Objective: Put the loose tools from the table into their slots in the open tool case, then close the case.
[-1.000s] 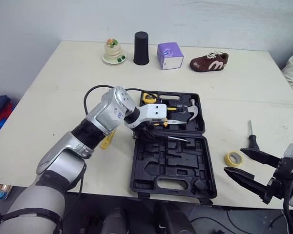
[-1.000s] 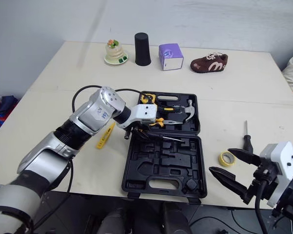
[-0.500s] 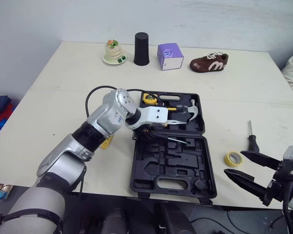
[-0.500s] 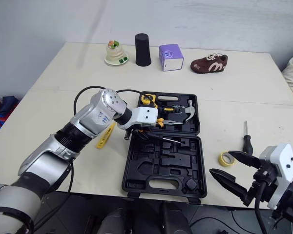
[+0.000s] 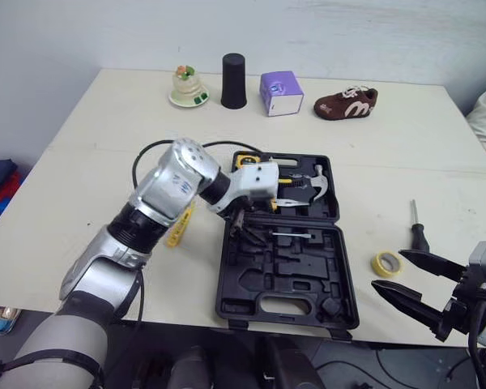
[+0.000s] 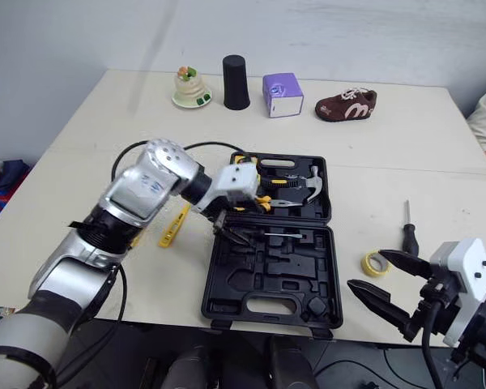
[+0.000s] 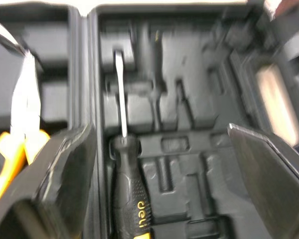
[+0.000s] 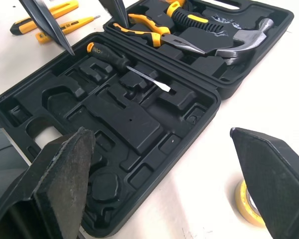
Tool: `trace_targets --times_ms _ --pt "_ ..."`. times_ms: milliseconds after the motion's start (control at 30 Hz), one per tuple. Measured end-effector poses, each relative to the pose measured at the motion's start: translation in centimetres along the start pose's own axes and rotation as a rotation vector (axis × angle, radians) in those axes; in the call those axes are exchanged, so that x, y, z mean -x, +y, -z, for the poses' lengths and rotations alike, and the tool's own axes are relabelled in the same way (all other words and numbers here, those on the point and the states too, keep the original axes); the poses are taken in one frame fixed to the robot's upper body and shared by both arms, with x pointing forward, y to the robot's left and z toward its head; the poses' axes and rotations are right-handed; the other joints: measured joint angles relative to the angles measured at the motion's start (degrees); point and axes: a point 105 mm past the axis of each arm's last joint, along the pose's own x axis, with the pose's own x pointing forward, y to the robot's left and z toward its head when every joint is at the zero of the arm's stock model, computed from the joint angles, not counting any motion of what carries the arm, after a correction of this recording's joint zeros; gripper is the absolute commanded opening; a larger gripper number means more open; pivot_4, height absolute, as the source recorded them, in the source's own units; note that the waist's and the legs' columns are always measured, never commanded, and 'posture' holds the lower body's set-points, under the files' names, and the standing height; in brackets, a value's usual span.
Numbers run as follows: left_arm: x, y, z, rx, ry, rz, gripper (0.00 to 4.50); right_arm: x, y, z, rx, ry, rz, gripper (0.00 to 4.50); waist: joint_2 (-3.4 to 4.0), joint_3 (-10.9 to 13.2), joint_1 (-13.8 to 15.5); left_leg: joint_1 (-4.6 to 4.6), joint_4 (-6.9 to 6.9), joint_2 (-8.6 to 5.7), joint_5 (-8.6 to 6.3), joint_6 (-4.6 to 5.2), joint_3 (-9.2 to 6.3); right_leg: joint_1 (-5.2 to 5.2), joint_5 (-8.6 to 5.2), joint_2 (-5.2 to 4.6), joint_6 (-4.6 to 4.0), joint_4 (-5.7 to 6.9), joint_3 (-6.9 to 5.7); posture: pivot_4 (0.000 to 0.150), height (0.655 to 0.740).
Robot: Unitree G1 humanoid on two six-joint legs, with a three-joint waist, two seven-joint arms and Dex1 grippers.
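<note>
Seated screwdriver (image 8: 120,63) lies in its moulded slot in the near half of the tool case (image 5: 308,279), directly under the left claw (image 7: 160,128). That claw is spread wide and empty; the tool looks bedded, so no grip is needed.

Far half of the case: one pliers (image 8: 154,34), one hammer (image 8: 249,37), one tape measure (image 5: 245,160).

Loose on the bench (image 5: 89,162):
- two slim yellow tools (image 8: 72,25) beside the left claw, outside the case
- one loose screwdriver (image 5: 419,233) and one tape roll (image 5: 385,263) just beside the right claw (image 8: 159,135)

The right claw hangs open and empty, probably staged for them.
</note>
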Motion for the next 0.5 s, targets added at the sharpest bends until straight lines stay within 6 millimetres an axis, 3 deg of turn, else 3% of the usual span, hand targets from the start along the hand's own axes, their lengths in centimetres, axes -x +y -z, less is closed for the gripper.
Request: trace_targets --times_ms 100,367,500 --pt "-0.6 0.1 1.7 0.074 -0.156 -0.015 3.65 0.0 0.0 -0.1 0.004 -0.003 0.001 4.5 0.01 0.0 0.2 -0.04 0.11 0.0 0.0 0.0 -0.04 -0.01 0.0 0.0 0.0 0.1 -0.04 0.15 0.7339" --pt "-2.2 0.1 3.7 0.101 -0.319 -0.012 0.05 -0.1 -0.4 -0.5 0.025 0.002 -0.011 4.5 -0.01 0.0 0.3 -0.12 0.22 -0.04 -0.06 0.05 -0.06 0.0 0.0 -0.01 0.04 0.04 -0.05 0.15 0.7339" --pt "-2.5 0.2 3.6 0.077 -0.332 -0.029 0.02 -0.1 -0.5 -0.5 0.024 0.005 -0.015 4.5 -0.01 0.0 0.2 -0.12 0.21 -0.03 -0.06 0.05 -0.05 0.0 0.0 0.0 0.04 0.05 -0.05 0.15 0.7339"
